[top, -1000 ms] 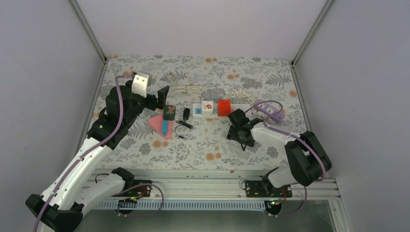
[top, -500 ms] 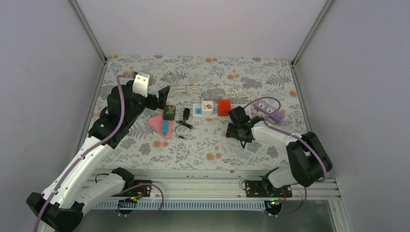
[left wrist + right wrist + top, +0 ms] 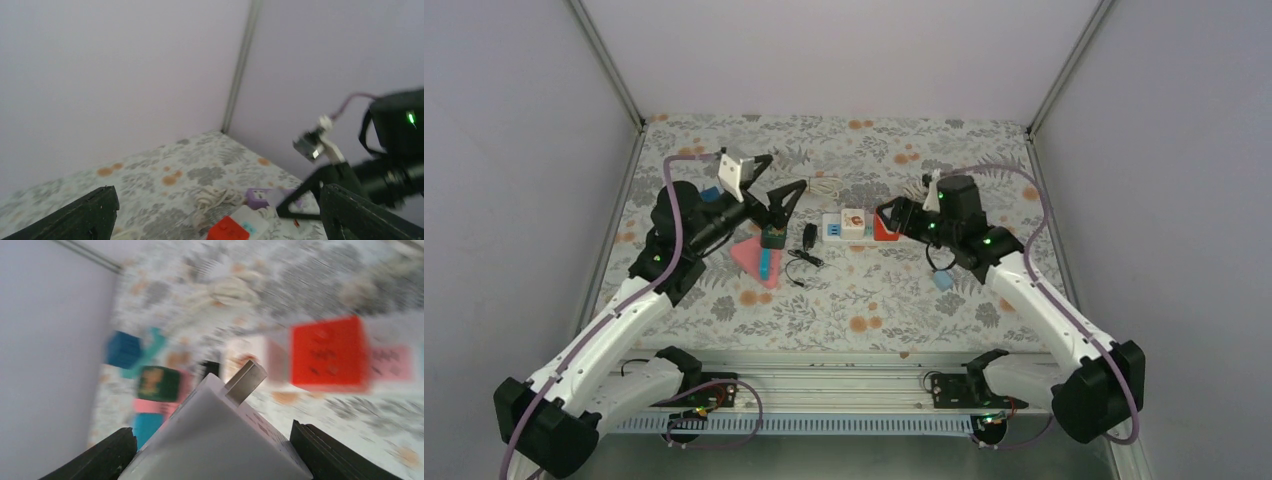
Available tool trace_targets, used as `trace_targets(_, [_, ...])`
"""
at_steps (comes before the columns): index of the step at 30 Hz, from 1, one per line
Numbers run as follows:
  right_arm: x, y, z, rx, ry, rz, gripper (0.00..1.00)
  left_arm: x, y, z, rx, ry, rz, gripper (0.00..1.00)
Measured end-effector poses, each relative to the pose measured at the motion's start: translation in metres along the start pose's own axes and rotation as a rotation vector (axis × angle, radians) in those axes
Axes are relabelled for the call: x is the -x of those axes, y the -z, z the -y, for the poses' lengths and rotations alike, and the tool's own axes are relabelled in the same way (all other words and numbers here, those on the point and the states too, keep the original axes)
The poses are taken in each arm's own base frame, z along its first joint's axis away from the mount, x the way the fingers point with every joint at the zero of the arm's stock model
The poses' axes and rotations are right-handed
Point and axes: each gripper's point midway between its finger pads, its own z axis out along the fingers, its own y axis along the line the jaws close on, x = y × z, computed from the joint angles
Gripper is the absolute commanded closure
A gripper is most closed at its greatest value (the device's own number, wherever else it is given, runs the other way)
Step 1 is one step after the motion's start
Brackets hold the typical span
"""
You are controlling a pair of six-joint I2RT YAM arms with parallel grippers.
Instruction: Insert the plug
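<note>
1. White plug (image 3: 215,445): cut off by the lower edge of the right wrist view; its sides are hidden.
2. Red block (image 3: 327,352) and power strip (image 3: 395,362): smeared by blur; markings cannot be read.
3. Black adapter (image 3: 810,236): too small in the top view for prongs to be told.

Left jaws wide, right jaws clamped.

No legible text anywhere. Dark marks on the red cube (image 3: 327,357) and on the power strip (image 3: 392,362) pink patch are too blurred to read.
</note>
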Motion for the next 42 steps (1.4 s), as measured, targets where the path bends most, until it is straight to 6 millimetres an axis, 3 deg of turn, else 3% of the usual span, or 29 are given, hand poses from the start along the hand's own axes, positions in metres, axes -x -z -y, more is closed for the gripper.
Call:
trace_targets(7, [0.04,0.041,-0.089,0.35,0.042,0.008,0.31,-0.013,0.004,0.046,-0.297,-0.314,0.177,0.0])
trace_targets(9, [0.043,0.047,-0.112,0.446,0.046,-0.034,0.31,-0.018,0.0,0.058,-0.361,-0.435,0.226,0.03])
trace_targets(13, [0.034,0.054,-0.135,0.584,0.024,-0.132,0.32,-0.027,-0.014,0.077,-0.479,-0.617,0.285,0.03])
trace_targets(18, [0.026,0.064,-0.152,0.694,0.0,-0.224,0.31,-0.045,-0.032,0.094,-0.607,-0.777,0.316,0.05])
trace_targets(23, [0.022,0.076,-0.164,0.765,-0.013,-0.278,0.32,-0.04,-0.047,0.1,-0.633,-0.88,0.354,0.05])
trace_targets(28, [0.02,0.083,-0.17,0.8,-0.02,-0.311,0.32,-0.039,-0.065,0.101,-0.641,-0.93,0.372,0.16])
trace_targets(35, [0.019,0.086,-0.172,0.813,-0.027,-0.324,0.32,-0.046,-0.072,0.099,-0.627,-0.963,0.385,0.34])
trace_targets(42, [0.019,0.087,-0.172,0.824,-0.02,-0.334,0.32,-0.044,-0.071,0.1,-0.625,-0.964,0.389,0.41])
